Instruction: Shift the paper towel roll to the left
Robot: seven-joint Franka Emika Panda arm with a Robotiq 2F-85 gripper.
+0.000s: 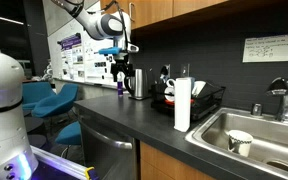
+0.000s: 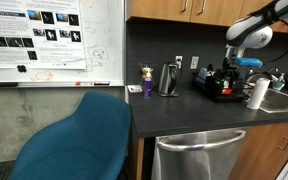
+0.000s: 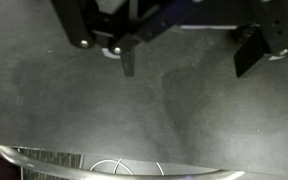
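Found the claw (image 3: 184, 68) nearest the wrist camera, jaws spread wide, nothing between the fingers (image 3: 127, 58), only bare dark surface (image 3: 184, 110) beneath. Caught a curved pale rim at the bottom edge of that view, too cropped to name. Saw no paper there at all. Further out, in an exterior view, picked out the paper towel roll (image 1: 182, 105) standing upright toward the front of the surface, just beside the sink (image 1: 246, 135), long axis vertical, untouched. Placed the black dish rack (image 1: 192, 98) behind it, then the steel kettle (image 1: 139, 83), and nearer than the kettle the claw (image 1: 122, 65), hanging high over the counter. In an exterior view fronted by a blue chair (image 2: 74, 140), read the same row beyond it: kettle (image 2: 167, 78), rack (image 2: 219, 85), roll (image 2: 256, 93) at the sink end, claw (image 2: 236, 70) raised above the rack. Judged the roll to lie well apart from the claw, lower and off toward the sink side; hence expected a traverse that way and a descent as the next move. Reckoned on a sideways approach across the vertical axis, jaws wide enough to straddle the cylinder around mid-height, to avoid tipping so tall and light a thing with a nudge near the top. Only one arm available for it.
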